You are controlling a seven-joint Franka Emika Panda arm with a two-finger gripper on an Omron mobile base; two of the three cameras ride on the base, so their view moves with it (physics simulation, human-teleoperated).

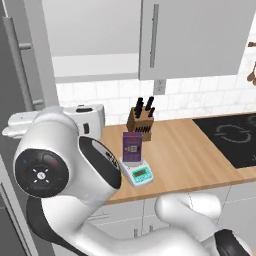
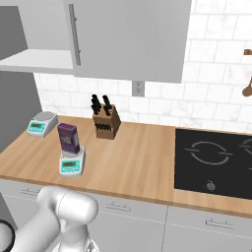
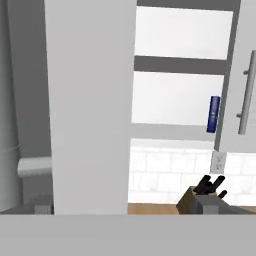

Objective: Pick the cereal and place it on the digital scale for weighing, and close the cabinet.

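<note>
The cereal [image 1: 132, 148] [image 2: 69, 138], a slim dark purple box, stands upright on the digital scale [image 1: 141, 175] [image 2: 72, 166] near the counter's front edge. The cabinet [image 1: 195, 35] [image 2: 130, 34] hangs above it. Its right door is shut, its left door [image 3: 90, 100] [image 1: 42, 55] is swung out, and the white shelf [image 1: 95, 65] [image 2: 34, 60] is bare to see. My gripper is open and holds nothing. The hand view looks at the open door's broad face from close by, with the cabinet's inside [image 3: 180, 100] to its right.
A dark blue box [image 3: 214, 114] stands on the shelf by the shut door's edge. A knife block [image 1: 141, 122] [image 2: 106, 123] [image 3: 205, 196] sits at the wall, a second scale [image 2: 42, 123] at the counter's left, and a black cooktop [image 1: 232, 137] [image 2: 216, 157] on the right.
</note>
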